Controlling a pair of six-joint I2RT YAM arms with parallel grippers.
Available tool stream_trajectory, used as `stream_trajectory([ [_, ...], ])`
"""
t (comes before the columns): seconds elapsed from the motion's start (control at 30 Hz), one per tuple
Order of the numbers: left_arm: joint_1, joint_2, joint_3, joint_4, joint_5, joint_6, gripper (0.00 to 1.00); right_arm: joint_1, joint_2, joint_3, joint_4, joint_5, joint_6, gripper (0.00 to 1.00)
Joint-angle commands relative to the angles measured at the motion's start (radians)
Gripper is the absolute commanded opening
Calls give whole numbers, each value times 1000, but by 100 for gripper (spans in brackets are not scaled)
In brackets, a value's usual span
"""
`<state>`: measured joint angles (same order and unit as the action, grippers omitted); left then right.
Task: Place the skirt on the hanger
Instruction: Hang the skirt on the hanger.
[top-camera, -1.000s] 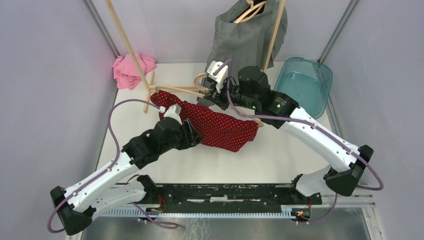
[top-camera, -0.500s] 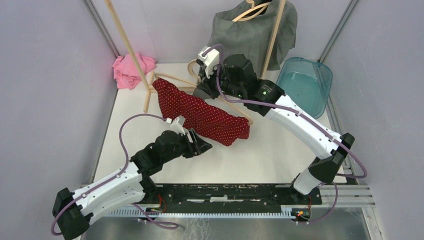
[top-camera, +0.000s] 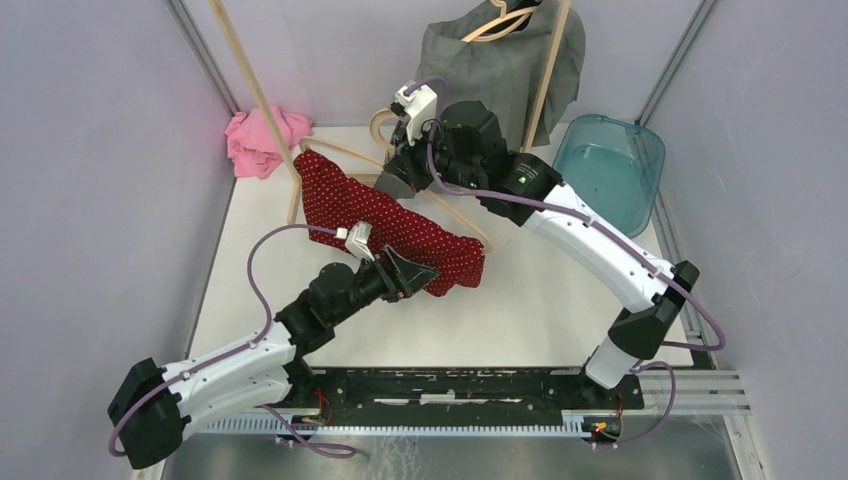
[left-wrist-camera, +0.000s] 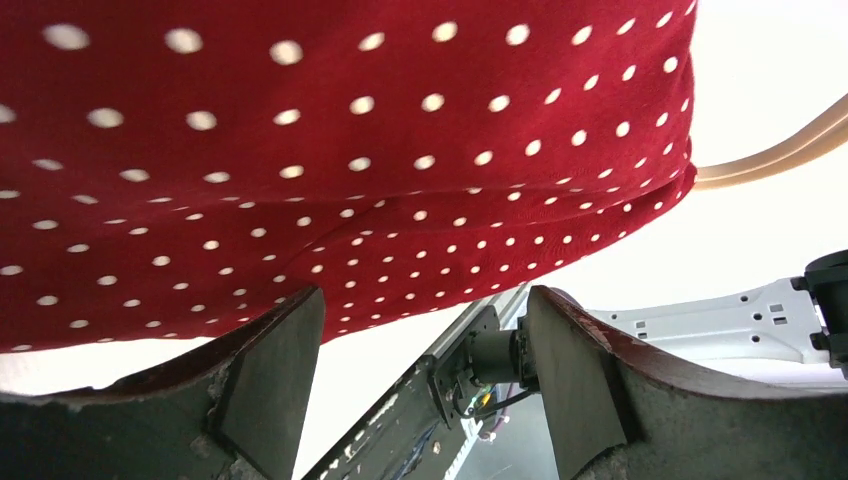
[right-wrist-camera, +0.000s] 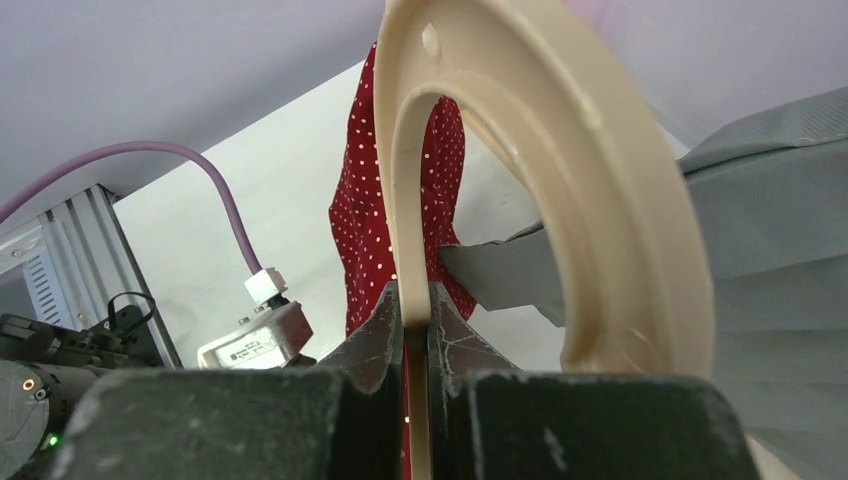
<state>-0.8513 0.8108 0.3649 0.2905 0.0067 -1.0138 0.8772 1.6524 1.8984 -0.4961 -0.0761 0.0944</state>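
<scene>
The red skirt (top-camera: 390, 228) with white polka dots hangs along a pale wooden hanger (top-camera: 455, 212) over the middle of the white desk (top-camera: 540, 310). In the overhead view its long axis runs on a diagonal, one end at the far left and the other at the near right. The hanger follows the same line, with its hook toward the far side of the desk. I cannot tell how the cloth is fixed to the hanger.

The right gripper (right-wrist-camera: 410, 322) is clamped narrowly on the stem of the hanger's hook, which curves up over it in the right wrist view, with the skirt behind it.

The left gripper (left-wrist-camera: 425, 385) stands wide and holds nothing. It sits just in front of the skirt's near-right end, with the hem close to its two fingers (left-wrist-camera: 270, 380) and one tip of the hanger poking out to the right.

A grey garment (top-camera: 495, 75) hangs on a wooden rack (top-camera: 250, 90) at the far side. A crumpled pink cloth (top-camera: 262, 140) lies at the far left and a teal plastic tub (top-camera: 640, 190) at the far right.

A white block (right-wrist-camera: 250, 342) at the end of a purple cable carries print too small to read.
</scene>
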Motion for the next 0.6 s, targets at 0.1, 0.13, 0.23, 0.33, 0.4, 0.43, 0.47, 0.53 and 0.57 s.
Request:
stream_trajectory([
  [0.1, -43, 51, -5, 164, -37, -33, 81, 4, 2, 91, 75, 9, 39, 1],
  [0.13, -54, 46, -9, 164, -48, -33, 81, 5, 3, 95, 72, 11, 36, 1],
  [0.23, -80, 36, -15, 147, -79, -40, 82, 4, 5, 100, 71, 22, 38, 1],
  [0.33, -116, 41, -16, 137, -112, -46, 97, 4, 10, 109, 71, 32, 35, 1],
  [0.4, -142, 53, -13, 136, -140, -41, 99, 4, 16, 119, 69, 35, 33, 1],
  [0.43, -159, 62, -9, 130, -154, -35, 99, 5, 18, 123, 68, 35, 34, 1],
  [0.47, -172, 69, -4, 118, -170, -31, 99, 4, 19, 125, 67, 35, 34, 1],
  [0.53, -192, 85, 18, 72, -210, -24, 99, 4, 18, 130, 66, 38, 34, 1],
  [0.57, -205, 92, 29, 49, -238, -17, 99, 5, 18, 133, 64, 39, 31, 1],
])
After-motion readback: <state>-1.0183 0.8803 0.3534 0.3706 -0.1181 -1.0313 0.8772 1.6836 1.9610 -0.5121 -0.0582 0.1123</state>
